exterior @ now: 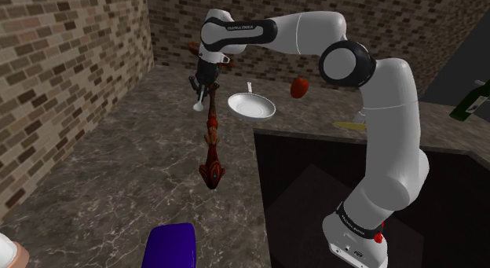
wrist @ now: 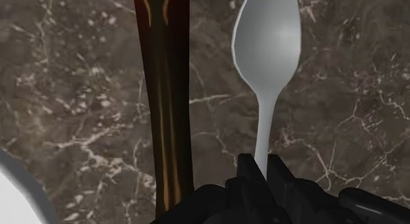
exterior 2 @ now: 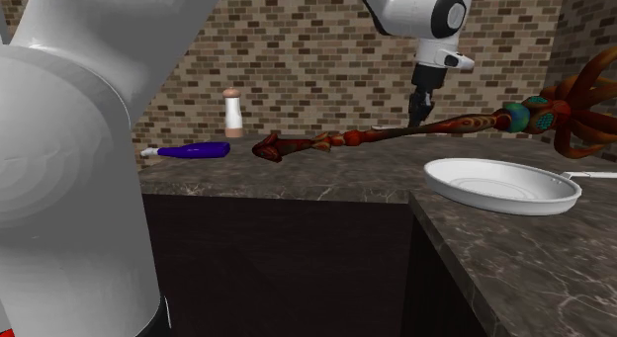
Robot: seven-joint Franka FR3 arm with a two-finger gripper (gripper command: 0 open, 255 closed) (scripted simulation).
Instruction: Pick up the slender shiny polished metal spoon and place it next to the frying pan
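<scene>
The spoon (wrist: pixel 266 52), pale grey, is hanging bowl-first from the black gripper (wrist: pixel 263 173), whose fingers are clamping its thin handle between them. Nearest in the shoulder view, a purple bottle (exterior: pixel 171 244) is lying on the near part of the counter (exterior: pixel 102 188). Past it, a long red-brown carved staff (exterior: pixel 212 145) is stretching along the counter toward the back wall. The spoon is hovering just beside the staff's far half, over the counter's middle. The white frying pan (exterior: pixel 251 106) is sitting to the right of the staff, apart from the spoon, and a round red thing (exterior: pixel 299 87) is sitting to the right of the pan.
</scene>
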